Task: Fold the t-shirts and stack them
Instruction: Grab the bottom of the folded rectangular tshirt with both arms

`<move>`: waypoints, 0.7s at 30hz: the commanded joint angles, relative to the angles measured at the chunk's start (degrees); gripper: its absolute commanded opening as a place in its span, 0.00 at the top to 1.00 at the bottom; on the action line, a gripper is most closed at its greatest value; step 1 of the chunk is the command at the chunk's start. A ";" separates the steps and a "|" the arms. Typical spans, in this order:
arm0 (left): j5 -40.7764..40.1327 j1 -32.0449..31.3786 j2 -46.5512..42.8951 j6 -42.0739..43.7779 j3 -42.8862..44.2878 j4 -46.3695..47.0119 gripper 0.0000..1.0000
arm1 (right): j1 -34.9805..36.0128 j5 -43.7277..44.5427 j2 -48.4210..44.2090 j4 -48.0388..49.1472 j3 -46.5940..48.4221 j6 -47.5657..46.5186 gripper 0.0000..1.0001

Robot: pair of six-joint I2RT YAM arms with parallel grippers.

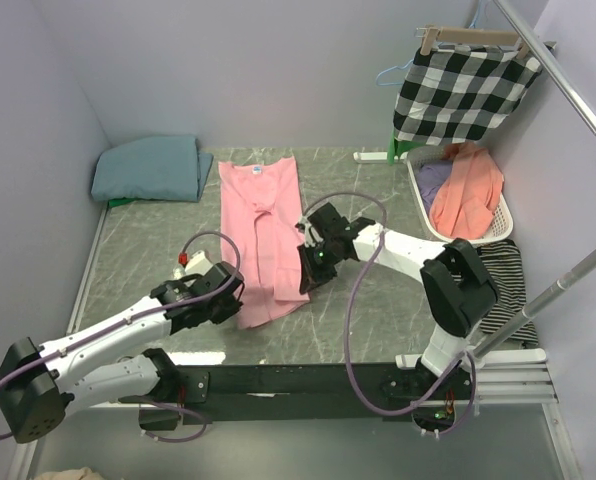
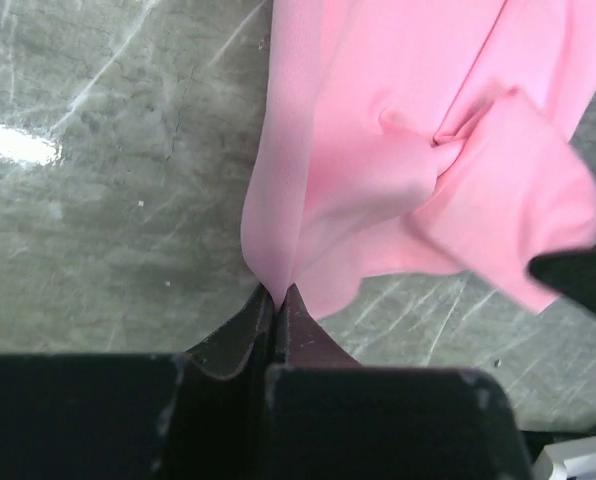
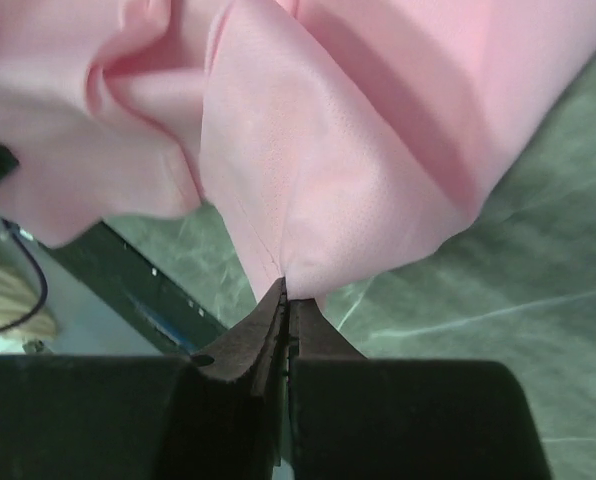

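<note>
The light pink t-shirt (image 1: 260, 232) lies lengthwise in a long narrow strip on the table's middle, collar end at the far side. My left gripper (image 1: 234, 297) is shut on its near left hem corner; in the left wrist view the pink t-shirt (image 2: 398, 170) is pinched between the tips of the left gripper (image 2: 279, 292). My right gripper (image 1: 307, 282) is shut on the near right hem corner; the right wrist view shows the pink t-shirt (image 3: 348, 150) clamped in the right gripper (image 3: 286, 292). A dusty teal t-shirt (image 1: 150, 168) sits folded at the far left corner.
A white basket (image 1: 498, 215) at the far right holds orange and purple clothes. A black-and-white checked cloth (image 1: 460, 92) hangs on a rack above it. A striped garment (image 1: 506, 285) lies beside my right arm. Walls close in left and back.
</note>
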 commanded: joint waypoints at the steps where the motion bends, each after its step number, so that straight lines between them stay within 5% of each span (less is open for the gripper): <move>1: 2.73 -0.22 -1.57 1.75 1.89 -5.47 0.97 | 2.82 -3.09 -5.78 -0.96 -4.38 1.72 0.97; 8: 7.14 -0.22 -5.71 3.77 -3.12 -8.28 0.72 | 8.36 -6.34 -7.11 -0.70 -11.50 5.40 0.89; 13: 10.56 -0.31 -5.27 5.27 -3.91 -8.46 0.24 | 11.53 -3.46 -9.12 0.18 -14.93 8.58 0.59; 21: 11.70 -1.45 -6.94 2.38 -7.24 -6.18 0.14 | 11.53 7.62 -15.98 0.70 -16.95 11.83 0.47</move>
